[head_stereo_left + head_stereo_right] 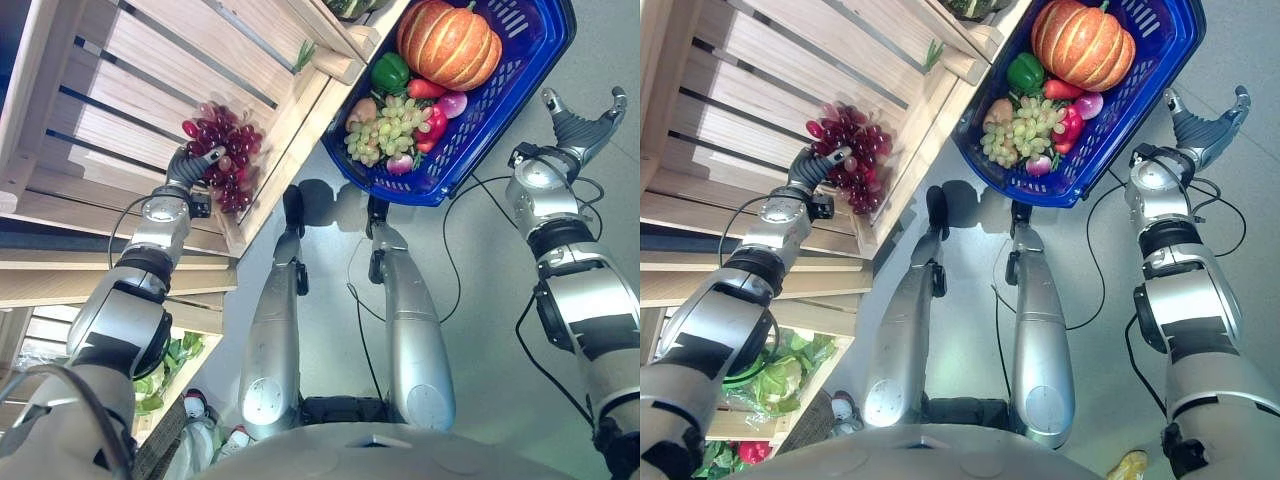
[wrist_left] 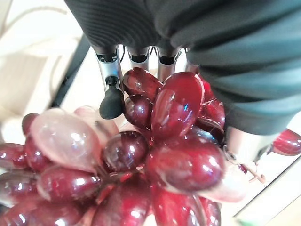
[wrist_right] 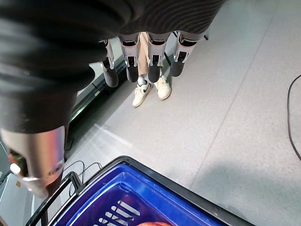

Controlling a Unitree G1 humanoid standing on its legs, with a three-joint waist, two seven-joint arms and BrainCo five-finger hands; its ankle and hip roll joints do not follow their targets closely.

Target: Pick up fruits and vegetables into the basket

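So the biggest thing here is the wooden crate shelf (image 1: 150, 90), with the blue basket (image 1: 520, 100) just beside its slatted edge. I'll place everything off the basket.

The basket is already pretty loaded: a big orange pumpkin (image 1: 450, 42) at its far end, then a green pepper (image 1: 390, 72), a bunch of green grapes (image 1: 385, 130) in the middle, a red chili (image 1: 427, 88) and a couple of pinkish bits I can't make out.

The red grapes (image 1: 225, 150) are the piece in play. They sit off to the shelf side of the basket, up against the crate slats, well apart from the basket rim. The left hand (image 1: 200, 163) is on them; in its wrist view the fingers (image 2: 112, 96) are curled down over the top of the bunch with the thumb against the other side, so it looks like it's gripping the grapes.

The right hand (image 1: 580, 120) hangs just past the opposite side of the basket, fingers spread and loose, holding nothing.

My read: we're at the grab step for the red grapes. The next move probably needs a lift clear of the crate lip, then a swing across over the basket before letting go.
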